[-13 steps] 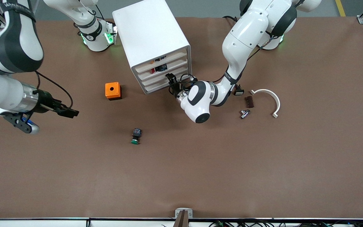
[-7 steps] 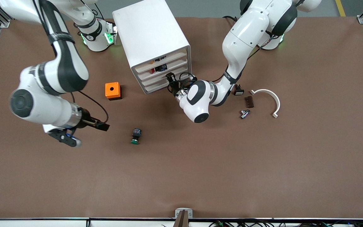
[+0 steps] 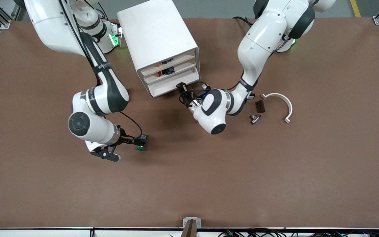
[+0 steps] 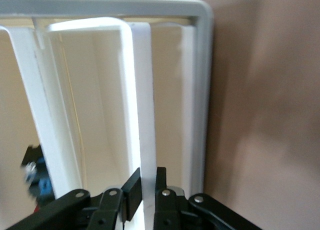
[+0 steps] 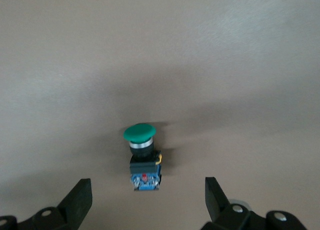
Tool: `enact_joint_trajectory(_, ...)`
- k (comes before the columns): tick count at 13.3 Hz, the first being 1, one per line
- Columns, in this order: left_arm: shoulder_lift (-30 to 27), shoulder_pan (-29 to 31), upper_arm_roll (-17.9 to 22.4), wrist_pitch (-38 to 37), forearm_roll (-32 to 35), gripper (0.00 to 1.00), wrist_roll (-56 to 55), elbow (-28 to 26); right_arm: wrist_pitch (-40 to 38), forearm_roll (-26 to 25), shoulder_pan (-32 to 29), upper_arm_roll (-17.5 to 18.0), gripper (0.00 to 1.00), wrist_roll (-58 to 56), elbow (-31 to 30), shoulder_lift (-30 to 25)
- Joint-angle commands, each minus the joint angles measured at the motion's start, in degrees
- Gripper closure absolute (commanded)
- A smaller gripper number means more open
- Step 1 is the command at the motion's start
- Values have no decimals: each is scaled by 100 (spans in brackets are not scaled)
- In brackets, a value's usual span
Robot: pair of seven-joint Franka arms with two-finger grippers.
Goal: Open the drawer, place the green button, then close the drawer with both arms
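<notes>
- Drawer, a shallow white plastic tray third down in the boxy white cabinet, sits barely pulled out; the left gripper has its jaws pinched tight on the drawer's front lip, placed to draw it open.
- Small green-capped push button lies on the brown table, nearer the front camera than the cabinet.
- Right gripper is still well above the button, jaws spread wide and empty, coming down toward it for a pickup.

Brown table (grey floor)
</notes>
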Motion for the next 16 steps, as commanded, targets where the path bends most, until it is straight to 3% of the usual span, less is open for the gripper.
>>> enact_joint_trajectory(1,87,299,-17,351,-5,100,492,243,171,-13,160,-40,0,-91,96,211)
enact_joint_trajectory(4,79,571,-17,440,-13,98,960,243,382,-31,284,-40,0,-275,70,343)
enact_joint_trajectory(5,79,590,-17,440,-13,87,995,234,469,-40,284,-40,0,-276,69,395)
enact_joint_trajectory(6,61,581,-17,440,-5,54,1004,225,592,-83,292,-40,0,-276,35,466)
enact_joint_trajectory(7,18,555,-8,396,56,15,1030,217,820,-118,301,-40,0,-276,-79,501)
enact_joint_trajectory(8,-26,598,-17,370,179,5,1031,225,1048,-119,327,-40,0,-284,-202,519)
enact_joint_trajectory(9,-114,616,-26,317,354,1,1031,225,1120,-119,328,-40,0,-276,-264,528)
enact_joint_trajectory(16,-904,1213,-52,-851,2427,1,1066,234,1086,-110,363,-40,0,-223,-572,458)
